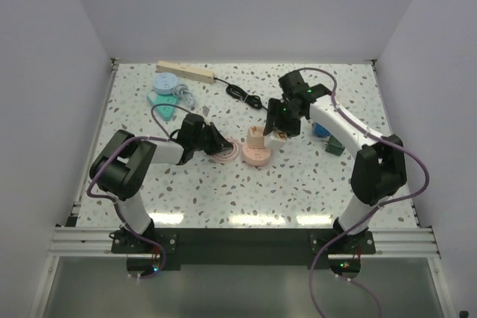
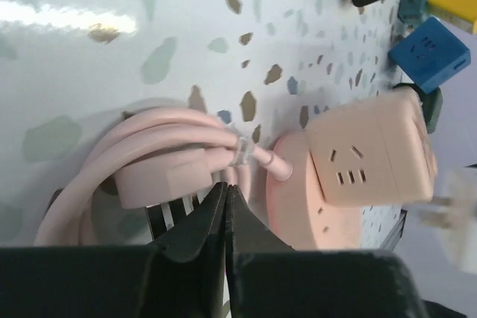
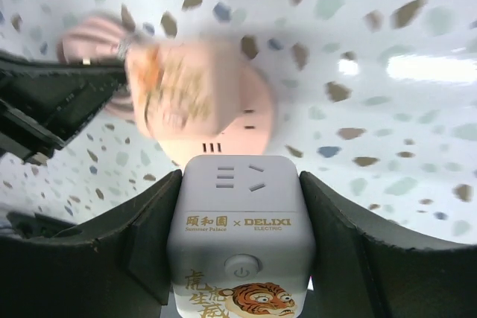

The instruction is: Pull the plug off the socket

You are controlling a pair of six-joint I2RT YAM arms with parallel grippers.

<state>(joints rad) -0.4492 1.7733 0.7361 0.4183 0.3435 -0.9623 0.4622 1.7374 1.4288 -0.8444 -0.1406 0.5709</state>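
The left gripper lies low over the table. Its fingers are pressed together with nothing between them, and the tips are over the pins of the pink plug and its coiled pink cord. I judge that it is holding this cord down. Just beyond stands the pink cube on a round pink base. The right gripper points down and back toward the near side, with its fingers clamped on the two sides of the white cube. This cube looks just apart from the pink one, so this pull seems done. The beige power strip lies at the far edge, well apart from both arms. Whether a plug sits in it, I cannot tell.
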